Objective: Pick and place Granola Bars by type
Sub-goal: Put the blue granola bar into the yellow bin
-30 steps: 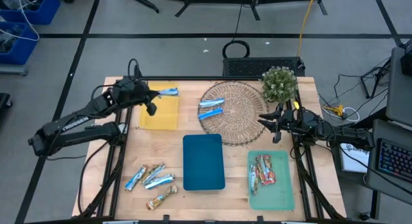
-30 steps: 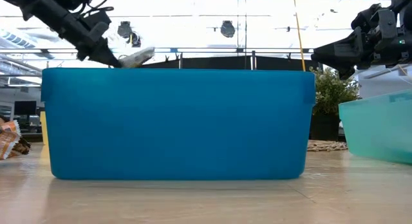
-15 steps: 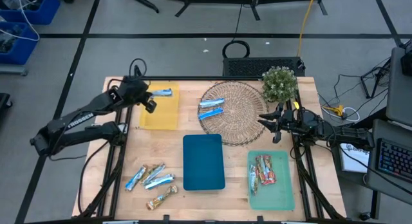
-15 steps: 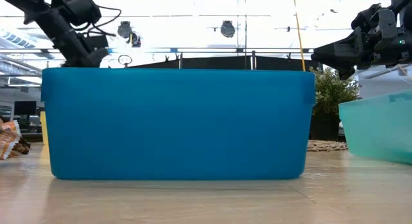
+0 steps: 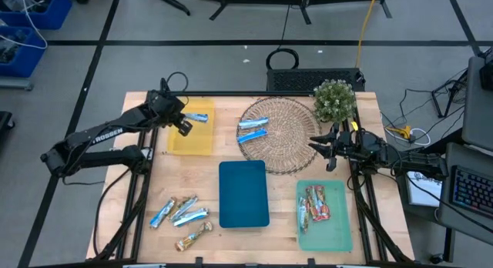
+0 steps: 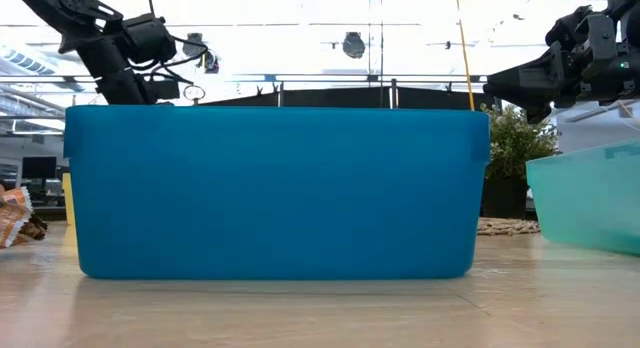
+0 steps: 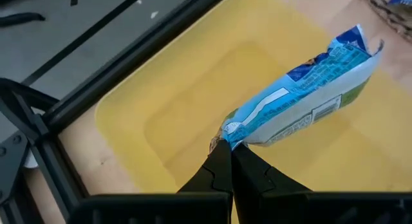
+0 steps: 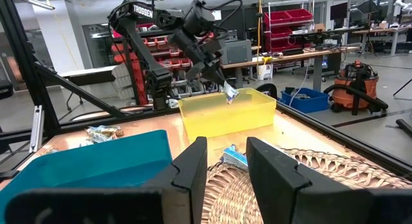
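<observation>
Blue granola bar (image 7: 302, 98) hangs pinched in closed left gripper (image 7: 226, 153) over yellow tray (image 7: 193, 114).

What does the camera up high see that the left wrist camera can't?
Only the high view shows the teal tray, the green tray holding red bars, the plant and the right gripper, open. Only the left wrist view shows the wrapper end pinched. Both show the left gripper holding a blue bar over the yellow tray.
</observation>
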